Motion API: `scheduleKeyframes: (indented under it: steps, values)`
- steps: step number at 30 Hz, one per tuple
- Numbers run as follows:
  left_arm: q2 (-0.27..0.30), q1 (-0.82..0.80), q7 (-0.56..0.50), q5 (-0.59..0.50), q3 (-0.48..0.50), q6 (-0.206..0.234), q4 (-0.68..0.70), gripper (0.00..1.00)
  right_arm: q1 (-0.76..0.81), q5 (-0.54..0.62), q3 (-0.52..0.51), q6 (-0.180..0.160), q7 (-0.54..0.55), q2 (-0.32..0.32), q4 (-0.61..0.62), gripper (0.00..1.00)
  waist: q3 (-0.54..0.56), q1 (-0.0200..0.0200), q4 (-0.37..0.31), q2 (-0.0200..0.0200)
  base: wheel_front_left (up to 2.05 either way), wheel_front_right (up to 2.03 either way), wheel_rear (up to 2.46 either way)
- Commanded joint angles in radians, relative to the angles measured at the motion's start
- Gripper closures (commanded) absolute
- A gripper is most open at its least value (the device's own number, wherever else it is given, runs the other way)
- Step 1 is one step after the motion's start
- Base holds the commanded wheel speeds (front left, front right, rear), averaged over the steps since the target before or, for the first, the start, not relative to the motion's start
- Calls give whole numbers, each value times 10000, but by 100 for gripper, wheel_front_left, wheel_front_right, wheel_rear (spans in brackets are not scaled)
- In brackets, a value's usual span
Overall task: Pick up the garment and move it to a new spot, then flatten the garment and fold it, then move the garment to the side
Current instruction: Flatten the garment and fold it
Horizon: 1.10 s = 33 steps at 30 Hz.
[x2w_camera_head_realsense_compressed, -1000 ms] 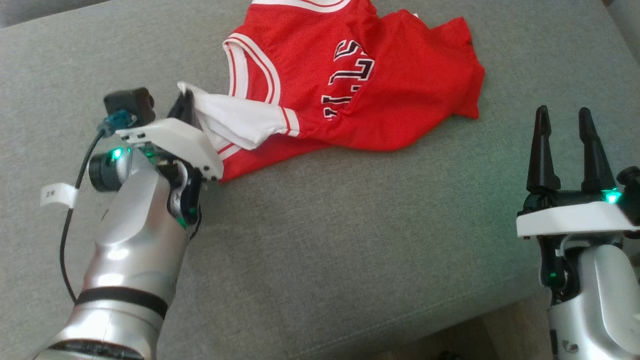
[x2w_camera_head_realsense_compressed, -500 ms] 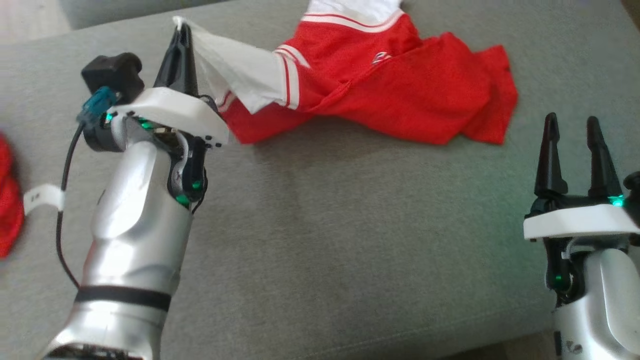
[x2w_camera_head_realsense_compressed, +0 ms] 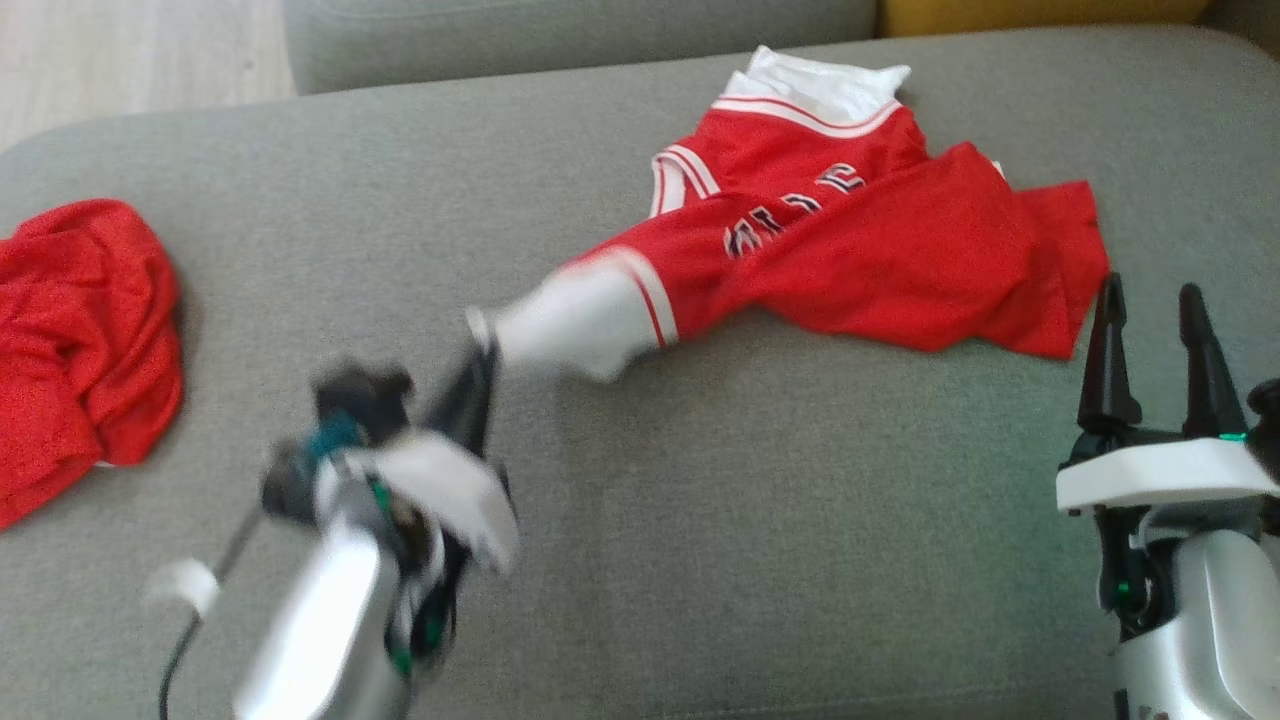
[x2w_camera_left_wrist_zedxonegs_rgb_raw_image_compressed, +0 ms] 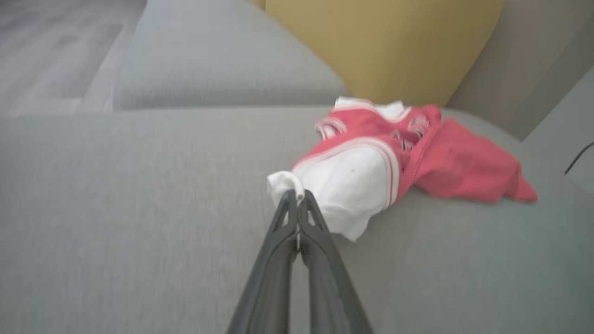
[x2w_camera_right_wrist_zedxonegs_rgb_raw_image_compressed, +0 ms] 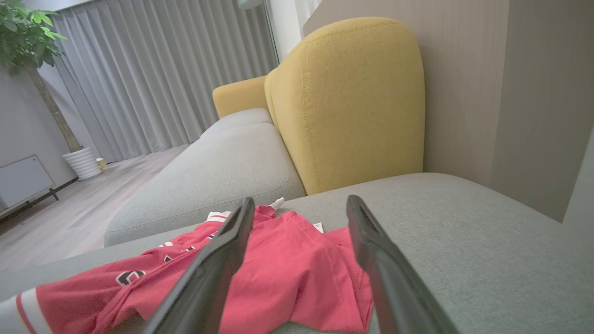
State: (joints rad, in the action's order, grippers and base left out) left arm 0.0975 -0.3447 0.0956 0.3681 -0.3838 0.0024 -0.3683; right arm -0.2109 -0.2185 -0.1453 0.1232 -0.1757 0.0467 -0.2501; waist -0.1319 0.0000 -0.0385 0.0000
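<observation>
Left wrist view shows the left tool (x2w_camera_left_wrist_zedxonegs_rgb_raw_image_compressed: 295,197) with its two dark fingers pressed together on the tip of the white sleeve (x2w_camera_left_wrist_zedxonegs_rgb_raw_image_compressed: 345,185) of the red jersey (x2w_camera_left_wrist_zedxonegs_rgb_raw_image_compressed: 464,162), a small knot of cloth bunched just above the tips. The jersey lies crumpled on the grey sofa seat (x2w_camera_head_realsense_compressed: 700,560), toward the back right of it in the head view. The sleeve is drawn out from the heap toward the left tool like a stretched neck.

The jersey therefore lies ahead and to the right of the left tool. Its long axis runs from the pinched sleeve diagonally across to the far corner beside the right tool (x2w_camera_head_realsense_compressed: 1150,300). That right tool stands with its fingers apart and holds nothing; in the right wrist view the red cloth lies directly beyond them. The left arm is blurred in the head view. A second red garment (x2w_camera_head_realsense_compressed: 85,330) sits heaped at the seat's left end, well apart.

This looks like the relocating step, with the jersey held by one point only. A pull along the sleeve line would probably drag the body rather than lift it, and the right tool is the nearer one to the free corner.
</observation>
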Motion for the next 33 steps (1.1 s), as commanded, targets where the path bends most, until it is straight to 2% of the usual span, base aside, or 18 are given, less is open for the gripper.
scheduleKeyframes:
  steps: [1,7,12,13,15,20,24,29,33]
  values:
    - [317,207,-330,-66,88,-83,592,100,-77,38,154,75,-15,36,218,0,173,0,165,0,0,0,0]
    - [854,1729,-1600,-241,-618,-101,1033,100,-47,50,58,75,-15,36,-80,0,424,0,266,0,0,0,0]
    - [982,2038,-1610,-506,-719,270,1010,100,-74,74,146,75,12,36,-215,0,532,0,223,0,0,0,0]
    - [964,2024,-1476,-559,-687,378,1003,0,-77,88,143,75,21,36,-224,0,548,0,207,0,0,0,0]
    - [807,1961,-1015,-543,-454,728,966,0,-65,140,94,75,51,36,-198,0,570,0,164,0,0,0,0]
    - [372,1755,136,-187,80,1053,1103,0,-23,254,-80,75,116,36,49,0,452,0,180,0,0,0,0]
    - [66,1515,1082,87,387,1129,1213,0,-79,478,-218,75,241,36,346,0,257,0,299,0,0,0,0]
    - [-135,1260,1497,171,515,1139,1315,0,-332,873,-188,75,533,67,669,0,-45,0,488,0,0,0,0]
    - [-268,1006,1625,192,554,1041,1415,0,-911,1050,69,75,980,467,765,0,-435,0,759,0,0,0,0]
